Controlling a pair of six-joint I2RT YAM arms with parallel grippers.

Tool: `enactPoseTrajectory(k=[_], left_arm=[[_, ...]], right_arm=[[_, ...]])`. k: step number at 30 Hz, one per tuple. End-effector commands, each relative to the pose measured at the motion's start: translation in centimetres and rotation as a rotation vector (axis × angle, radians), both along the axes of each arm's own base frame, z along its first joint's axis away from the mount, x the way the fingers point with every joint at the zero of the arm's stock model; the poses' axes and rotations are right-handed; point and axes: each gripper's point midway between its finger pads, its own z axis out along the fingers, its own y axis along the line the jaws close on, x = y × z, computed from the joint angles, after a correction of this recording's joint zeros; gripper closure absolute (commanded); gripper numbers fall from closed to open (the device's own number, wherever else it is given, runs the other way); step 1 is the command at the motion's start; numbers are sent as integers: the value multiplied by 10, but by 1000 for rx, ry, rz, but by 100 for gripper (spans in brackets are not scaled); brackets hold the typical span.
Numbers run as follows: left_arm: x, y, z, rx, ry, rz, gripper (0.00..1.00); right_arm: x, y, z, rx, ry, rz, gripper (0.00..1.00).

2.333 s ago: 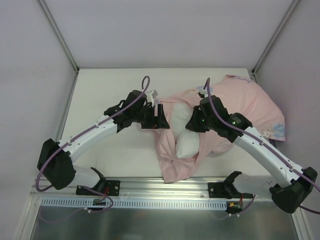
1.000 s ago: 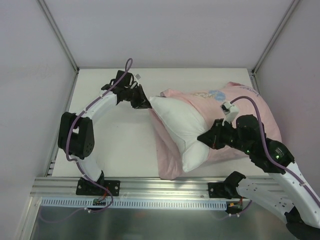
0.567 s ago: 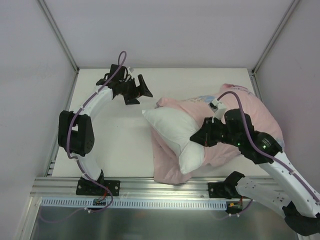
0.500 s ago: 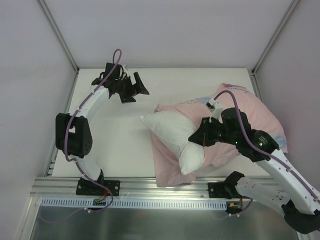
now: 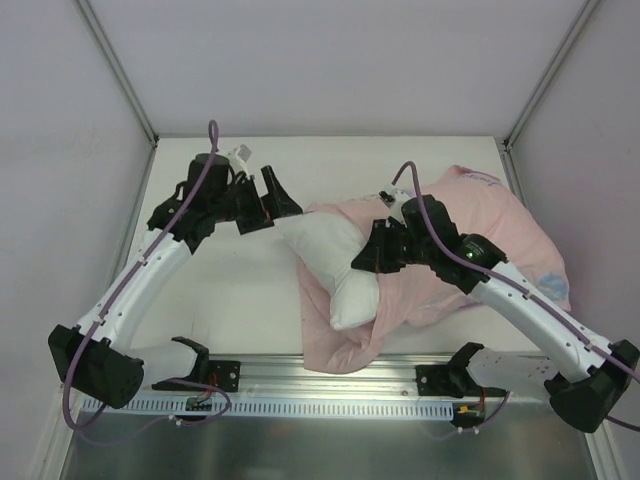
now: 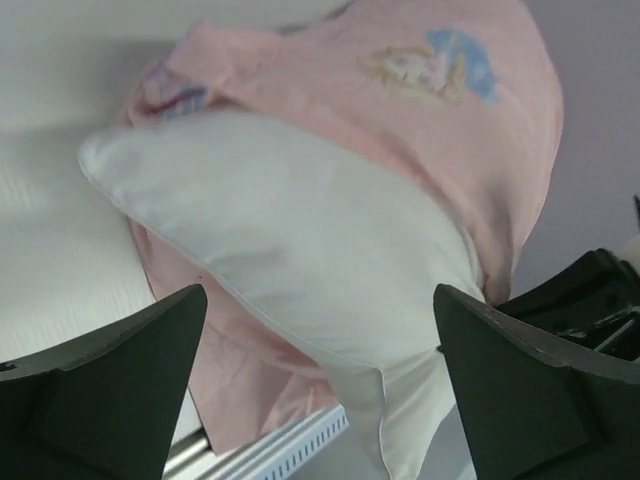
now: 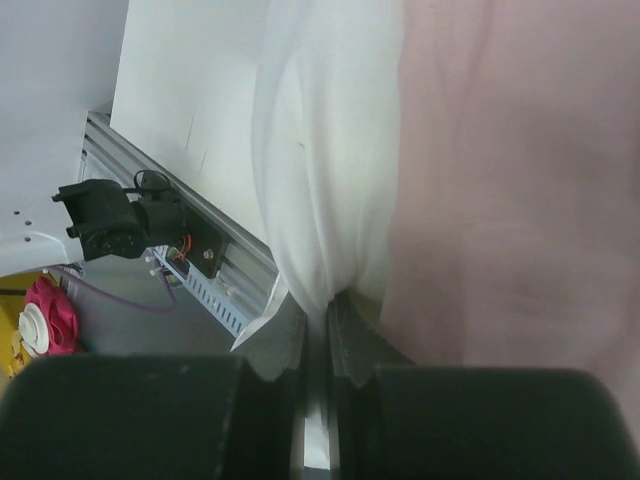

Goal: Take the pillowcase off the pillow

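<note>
The white pillow (image 5: pixel 335 262) lies mid-table, its left half out of the pink pillowcase (image 5: pixel 485 215), which bunches over its right half and under its near end. My left gripper (image 5: pixel 277 199) is open and empty, just left of the pillow's far-left corner. In the left wrist view the pillow (image 6: pixel 290 235) and pillowcase (image 6: pixel 400 95) lie ahead between the wide-spread fingers (image 6: pixel 100 395). My right gripper (image 5: pixel 366 257) is shut on a pinch of the pillow's white fabric (image 7: pixel 318 180) beside the pillowcase (image 7: pixel 520 200); the jaws (image 7: pixel 326 310) clamp it.
An aluminium rail (image 5: pixel 330 385) with a cable duct runs along the table's near edge. Enclosure walls and posts (image 5: pixel 118 75) stand left, back and right. The right arm (image 6: pixel 590 300) shows in the left wrist view. A pink-red object (image 7: pixel 45 322) lies beyond the rail.
My left gripper, which had let go and swung away to the far left, has come back toward the pillow's corner, still open. My right gripper has moved left and back with the pillow's fabric.
</note>
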Motion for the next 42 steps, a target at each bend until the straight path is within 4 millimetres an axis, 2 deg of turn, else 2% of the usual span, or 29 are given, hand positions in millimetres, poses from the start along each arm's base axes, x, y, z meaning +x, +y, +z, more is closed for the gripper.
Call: enactPoseTrajectory(k=[1,3,5,6,8,11,15,18,26,27,30,32,33,34,35,36,37,38,40,41,42], left_arm=[[-24,-8,-44,-25,214,55,1],[-29,-8,-46,-28,225,91,1],[-32,-6,-55,-42,269,138,1],[-32,0,-66,-29,292,182,1],[-31,2,-71,-44,321,233,1],[-29,-3,-76,-75,361,249,1],[-23,-19,-81,-165,377,223,1],[-16,-38,-77,-231,376,158,1],[-12,-94,-90,-322,396,51,1],[-10,-100,-100,-316,414,45,1],[-11,-113,-104,-329,419,3,1],[-8,-114,-104,-329,408,-7,31],[-5,-112,-102,-325,388,1,54],[-4,-109,-96,-323,355,-8,100],[-1,-106,-91,-321,340,-4,100],[-1,-100,-94,-304,352,8,100],[2,-91,-89,-299,326,23,100],[2,-86,-90,-290,327,32,100],[3,-74,-87,-284,311,41,100],[2,-71,-89,-282,312,43,100],[-1,-68,-92,-275,330,43,100]], right_arm=[[25,26,45,135,-96,-18,99],[31,31,50,132,-97,-21,99],[36,38,46,126,-80,-14,99],[37,40,46,129,-77,-13,99],[38,44,44,134,-67,-7,99],[37,46,40,135,-57,-5,99],[34,47,38,141,-50,5,99],[32,48,37,141,-45,11,99],[30,55,39,151,-44,24,99],[30,57,37,150,-38,28,99],[27,62,39,151,-33,43,99],[24,64,35,136,-26,55,99],[24,64,37,130,-28,55,99],[22,61,32,98,-20,64,99],[21,57,30,73,-17,59,98],[25,54,36,56,-35,42,91],[20,45,29,5,-16,38,80],[21,40,32,-15,-34,34,58],[23,29,39,-45,-63,7,45],[21,25,45,-50,-89,6,35],[24,20,49,-64,-108,-15,32]])
